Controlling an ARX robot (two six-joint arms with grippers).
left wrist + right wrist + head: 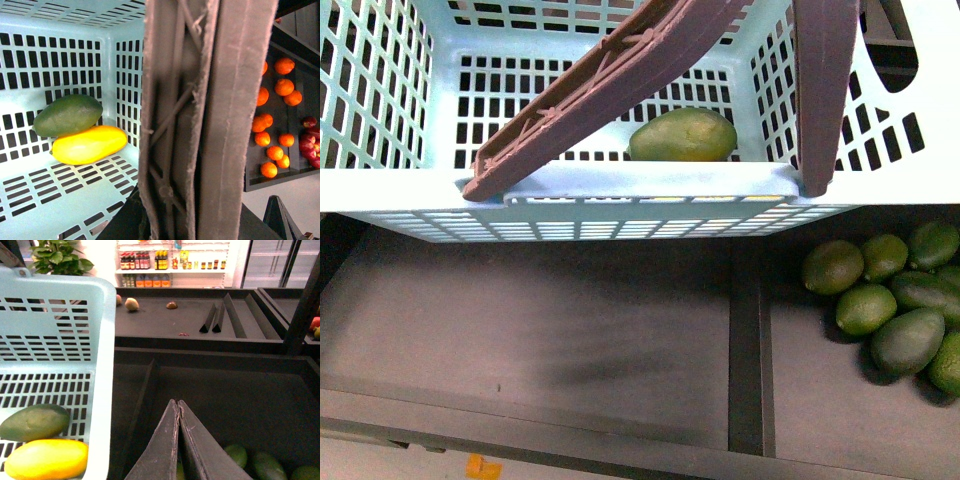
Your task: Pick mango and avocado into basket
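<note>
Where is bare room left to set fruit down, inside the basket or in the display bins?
Free: the light teal slotted plastic basket floor in front of the yellow oval mango and dark green egg-shaped avocado; also the dark bin left of the divider. Crowded: the green fruit pile.

The yellow mango [89, 145] and dark green avocado [67, 115] lie side by side, seemingly touching, on the teal basket [60, 187] floor.
</note>
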